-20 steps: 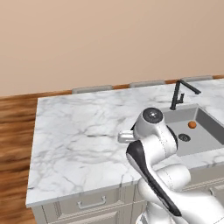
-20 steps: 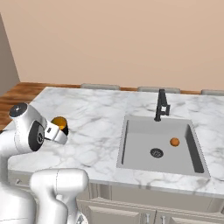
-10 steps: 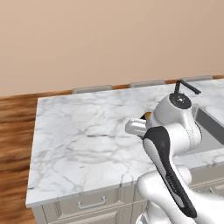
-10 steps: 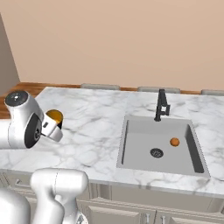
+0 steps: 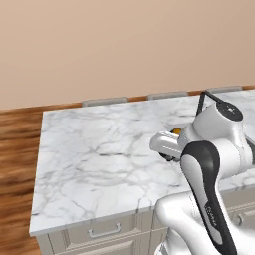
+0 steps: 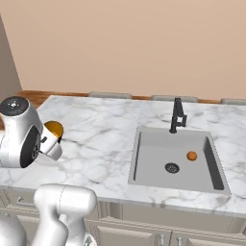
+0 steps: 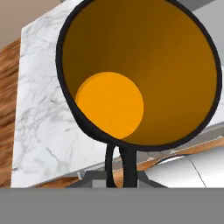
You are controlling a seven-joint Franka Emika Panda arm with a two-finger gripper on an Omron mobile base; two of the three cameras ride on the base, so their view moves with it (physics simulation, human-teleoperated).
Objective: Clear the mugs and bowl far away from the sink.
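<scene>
No readable text or labels anywhere.

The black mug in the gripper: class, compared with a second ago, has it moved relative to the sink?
Yes. In the right base view the black mug has been carried further left and slightly up, away from the sink, over the marble counter.

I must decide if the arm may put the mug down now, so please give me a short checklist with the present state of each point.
1. Black mug held by the gripper: ok; the fingers are shut on its handle at the bottom of the hand view.
2. Mug empty: ok; only its orange-yellow inside shows.
3. Mug away from the sink: ok; in the right base view it hangs over the counter's left part.
4. Bare marble counter around the mug: ok.
5. Mug upright: not ok; its mouth faces sideways.
6. Red mug and bowl placed: cannot tell.
</scene>
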